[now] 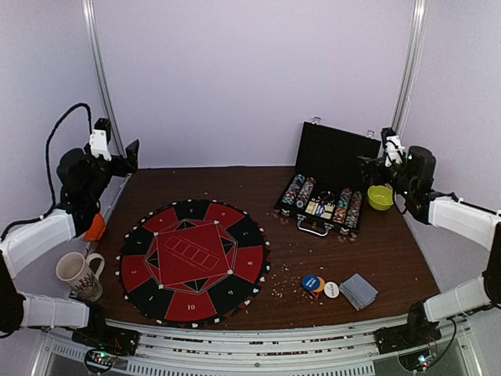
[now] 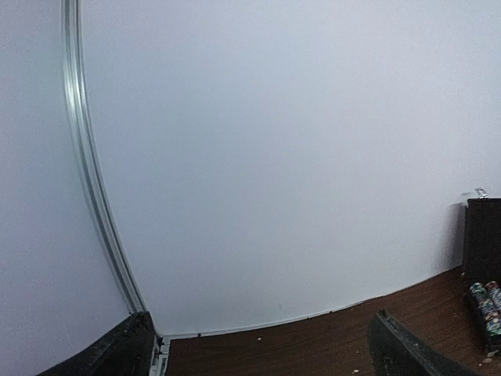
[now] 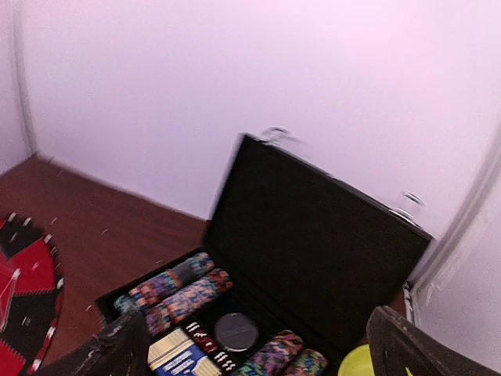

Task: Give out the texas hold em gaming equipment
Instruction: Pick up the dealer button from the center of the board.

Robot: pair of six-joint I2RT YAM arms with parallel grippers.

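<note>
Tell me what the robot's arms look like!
Both arms have white tube-shaped links and chunky black joints. The left arm wears a looping black cable. The right arm is plain white and black. Each tool has two black fingers: left tool, right tool.

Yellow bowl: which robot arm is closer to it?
Right. The right end effector hangs in the air close to the yellow bowl, beside the black case lid. The left end effector is far away, beyond the round red-and-black mat.
</note>
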